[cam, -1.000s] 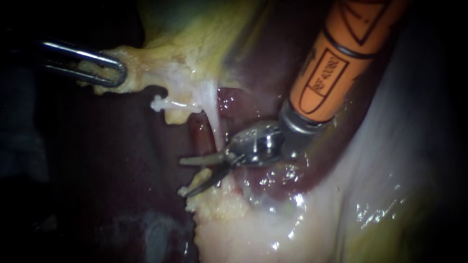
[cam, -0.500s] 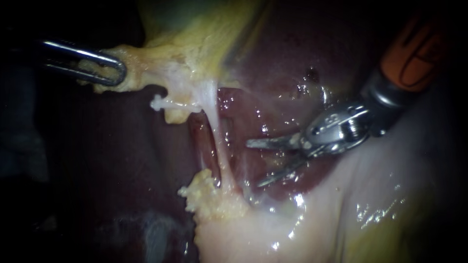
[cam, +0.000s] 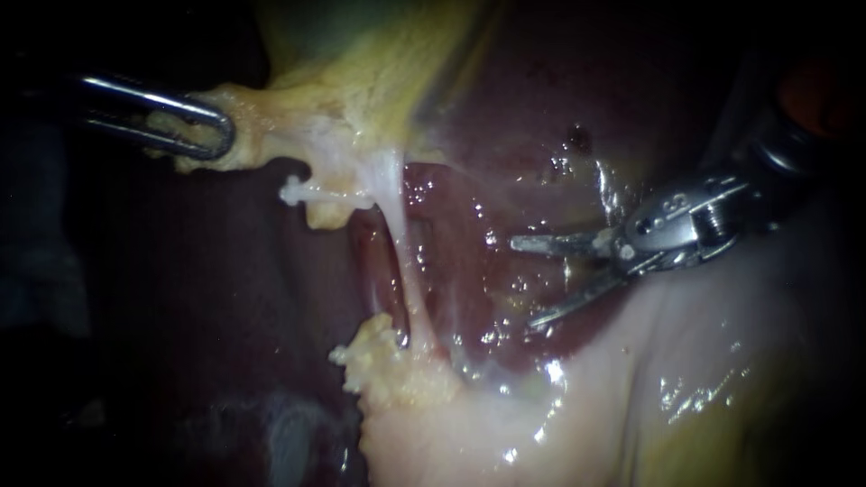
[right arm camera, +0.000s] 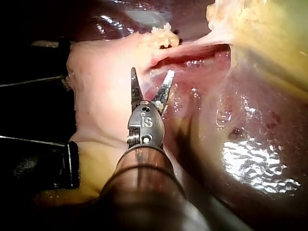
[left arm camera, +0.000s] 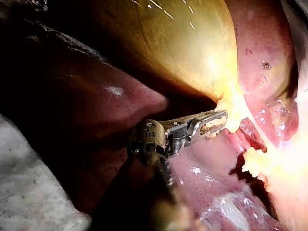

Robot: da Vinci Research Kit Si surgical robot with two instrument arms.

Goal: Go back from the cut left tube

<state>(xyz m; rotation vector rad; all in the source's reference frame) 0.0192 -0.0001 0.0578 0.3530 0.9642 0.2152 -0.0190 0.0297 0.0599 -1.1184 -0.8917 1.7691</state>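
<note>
Cut tube stub (cam: 314,192) horiz., tip left

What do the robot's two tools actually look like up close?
Both are slim, silvery metal. The left instrument ends in long, narrow jaws shaped like a loop with a slot down the middle, on a small jointed wrist. The right instrument has two thin, pointed, blade-like jaws on a rounded steel hinge with small engraved marks. Behind the hinge is an orange sleeve.

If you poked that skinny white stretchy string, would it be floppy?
Probably floppy: the thin whitish strand only looks straight because the left instrument pulls yellow fatty tissue taut. It glistens, so likely slippery. Being so thin, it might tear easily.
</note>
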